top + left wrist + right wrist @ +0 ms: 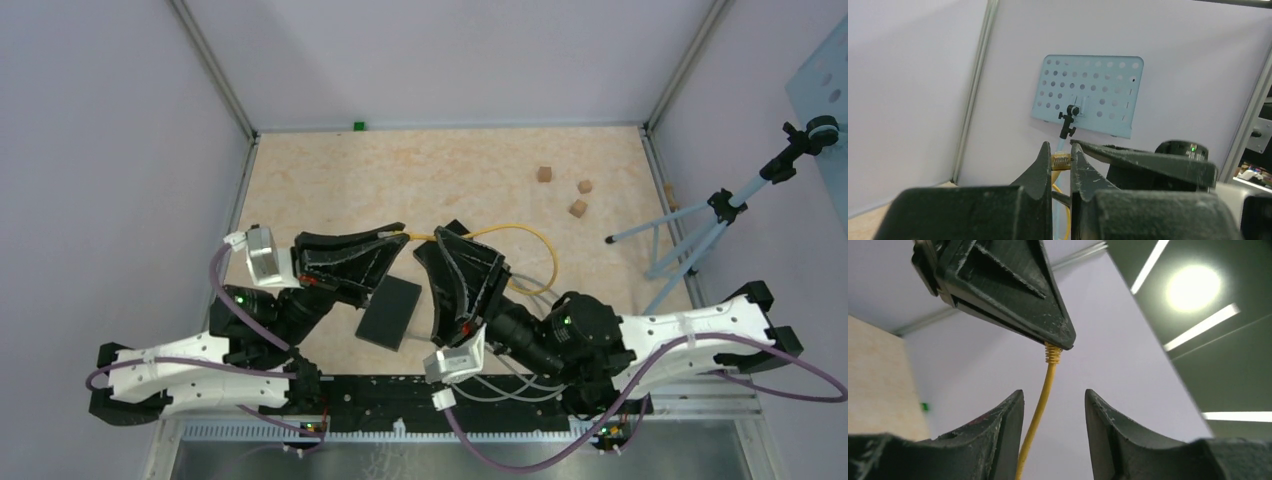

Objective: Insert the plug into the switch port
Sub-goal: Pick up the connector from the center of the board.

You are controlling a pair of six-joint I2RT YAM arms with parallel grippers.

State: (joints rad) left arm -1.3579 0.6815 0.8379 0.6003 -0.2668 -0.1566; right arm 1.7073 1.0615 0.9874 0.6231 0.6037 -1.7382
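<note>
Closest to the left wrist camera you see the two fingers of the left gripper (1061, 150) pressed together on one plug (1060, 161), its gold contacts showing just above the fingertips. One yellow cable (1055, 182) drops from it between the fingers.

You have two arms, one plug, one yellow cable and one switch (390, 312). The switch is a dark box lying flat on the table (480, 170), below and between the two gripper tips. The plug is held up off it, apart from it.

The right gripper (1054, 395) stands with its fingers spread. The cable runs up through the gap, close beside one finger, and is not pinched.

Only the top view gives you the switch, the cable's loop behind the right arm, three small wooden cubes (544, 174) (585, 186) (578, 208) far back on the right, and one tripod's spread legs inside the frame. Only the left wrist view shows you the plug's contacts and the whole of one perforated blue plate (1098, 85). Only the right wrist view shows you the ribbed strain relief where the cable enters the left fingers. You cannot make out the switch's ports in any view.
</note>
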